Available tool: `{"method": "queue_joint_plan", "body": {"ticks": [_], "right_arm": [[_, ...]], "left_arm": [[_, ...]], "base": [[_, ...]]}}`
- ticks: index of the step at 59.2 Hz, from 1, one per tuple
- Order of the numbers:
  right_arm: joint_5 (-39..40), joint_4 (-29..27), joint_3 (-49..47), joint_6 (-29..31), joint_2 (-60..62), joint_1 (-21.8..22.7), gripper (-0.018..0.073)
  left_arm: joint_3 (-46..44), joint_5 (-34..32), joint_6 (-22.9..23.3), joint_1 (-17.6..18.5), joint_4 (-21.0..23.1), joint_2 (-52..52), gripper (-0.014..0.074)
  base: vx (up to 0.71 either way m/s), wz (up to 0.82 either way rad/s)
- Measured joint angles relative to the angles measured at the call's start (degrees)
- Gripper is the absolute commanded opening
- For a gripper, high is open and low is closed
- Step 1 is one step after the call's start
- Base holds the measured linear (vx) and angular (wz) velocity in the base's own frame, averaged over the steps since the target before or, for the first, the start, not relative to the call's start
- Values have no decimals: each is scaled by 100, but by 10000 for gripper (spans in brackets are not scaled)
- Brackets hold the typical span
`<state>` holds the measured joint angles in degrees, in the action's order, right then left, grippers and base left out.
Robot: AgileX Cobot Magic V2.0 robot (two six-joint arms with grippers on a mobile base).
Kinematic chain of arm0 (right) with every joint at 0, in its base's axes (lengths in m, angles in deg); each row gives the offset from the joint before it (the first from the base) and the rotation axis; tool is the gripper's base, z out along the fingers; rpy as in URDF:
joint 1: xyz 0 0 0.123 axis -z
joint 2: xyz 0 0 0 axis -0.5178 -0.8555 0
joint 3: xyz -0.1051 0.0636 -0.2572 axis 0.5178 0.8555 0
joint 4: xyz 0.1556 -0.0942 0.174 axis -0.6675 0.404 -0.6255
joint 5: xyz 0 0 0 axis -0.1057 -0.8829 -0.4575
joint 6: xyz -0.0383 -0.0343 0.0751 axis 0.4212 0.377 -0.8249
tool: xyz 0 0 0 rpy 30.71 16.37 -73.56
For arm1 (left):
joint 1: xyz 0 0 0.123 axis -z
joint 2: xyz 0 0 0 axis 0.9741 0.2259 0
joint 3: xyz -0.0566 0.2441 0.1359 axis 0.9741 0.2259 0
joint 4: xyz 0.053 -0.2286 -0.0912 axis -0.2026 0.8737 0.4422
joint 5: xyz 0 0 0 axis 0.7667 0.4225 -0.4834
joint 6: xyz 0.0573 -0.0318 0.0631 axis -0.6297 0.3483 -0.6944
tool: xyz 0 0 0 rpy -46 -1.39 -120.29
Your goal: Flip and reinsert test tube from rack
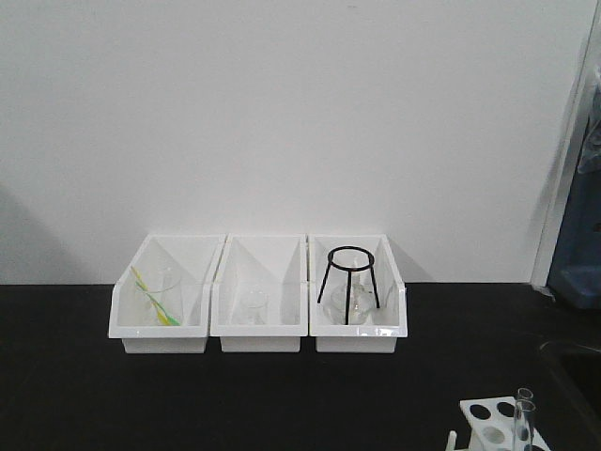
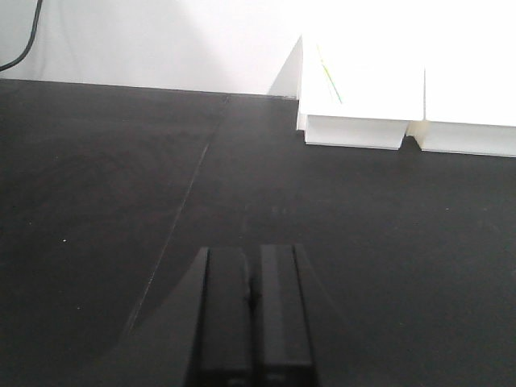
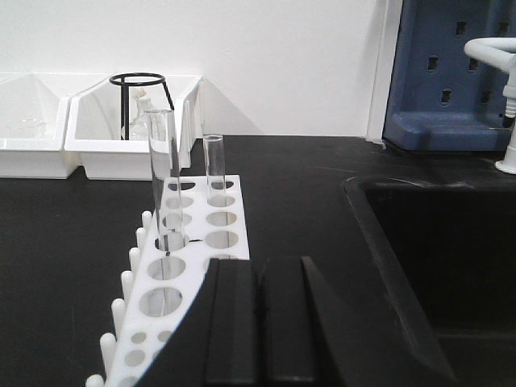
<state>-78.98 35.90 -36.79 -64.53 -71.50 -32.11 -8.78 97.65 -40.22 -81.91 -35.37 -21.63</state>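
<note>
The white rack (image 3: 196, 242) stands on the black table just ahead and left of my right gripper (image 3: 260, 270), with drying pegs along its left edge. Two clear test tubes stand upright in it: a tall near one (image 3: 162, 173) and a shorter far one (image 3: 214, 169). The rack's corner (image 1: 488, 413) and the tubes' tops (image 1: 523, 413) show at the bottom right of the front view. My right gripper is shut and empty. My left gripper (image 2: 255, 262) is shut and empty over bare black table, far from the rack.
Three white open-front bins (image 1: 258, 324) stand at the back against the wall; the right one holds a black tripod stand (image 1: 349, 282), the others hold glassware. A black sink basin (image 3: 435, 258) lies right of the rack, with a blue pegboard (image 3: 451, 72) behind it.
</note>
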Motion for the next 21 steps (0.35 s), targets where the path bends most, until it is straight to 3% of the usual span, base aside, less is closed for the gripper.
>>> {"method": "queue_joint_plan", "body": {"ticks": [21], "right_arm": [[0,0,0,0,0,0,-12]], "left_arm": [[0,0,0,0,0,0,-6]], "base": [[0,0]]}}
